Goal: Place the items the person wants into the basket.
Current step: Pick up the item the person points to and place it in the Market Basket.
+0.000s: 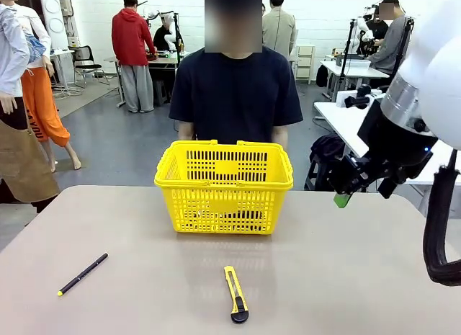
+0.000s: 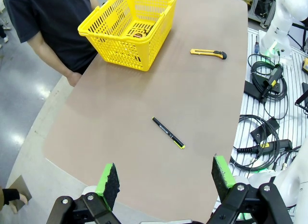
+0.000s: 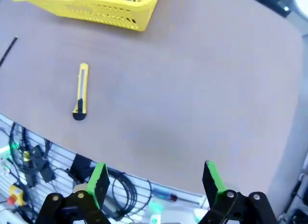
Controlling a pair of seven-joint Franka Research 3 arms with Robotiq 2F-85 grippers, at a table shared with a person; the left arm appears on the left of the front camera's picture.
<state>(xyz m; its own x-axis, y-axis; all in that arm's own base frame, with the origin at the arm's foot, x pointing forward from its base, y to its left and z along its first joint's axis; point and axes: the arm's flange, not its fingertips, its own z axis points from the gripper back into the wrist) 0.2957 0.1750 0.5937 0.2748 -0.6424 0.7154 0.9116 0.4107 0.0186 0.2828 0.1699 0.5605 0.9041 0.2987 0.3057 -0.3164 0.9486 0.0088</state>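
Observation:
The yellow basket (image 1: 223, 198) stands at the table's far middle, in front of the person (image 1: 235, 97) in a black T-shirt. In the left wrist view the basket (image 2: 126, 29) holds small items on its floor; a dark reddish-brown item (image 2: 139, 34) and a thin black one show, any others are too hidden to tell apart. My left gripper (image 2: 166, 179) hangs open, high above the near table edge, with nothing between its fingers. My right gripper (image 1: 344, 194) hovers open and empty above the table's right side, to the right of the basket; in its own view the right gripper (image 3: 156, 181) is over the table's near edge.
A thin black pen with a yellow tip (image 1: 83, 274) lies near the front left of the table. A yellow-and-black utility knife (image 1: 235, 294) lies at the front middle. Cables (image 2: 264, 103) and a slotted base sit below the near edge. Other people work far behind.

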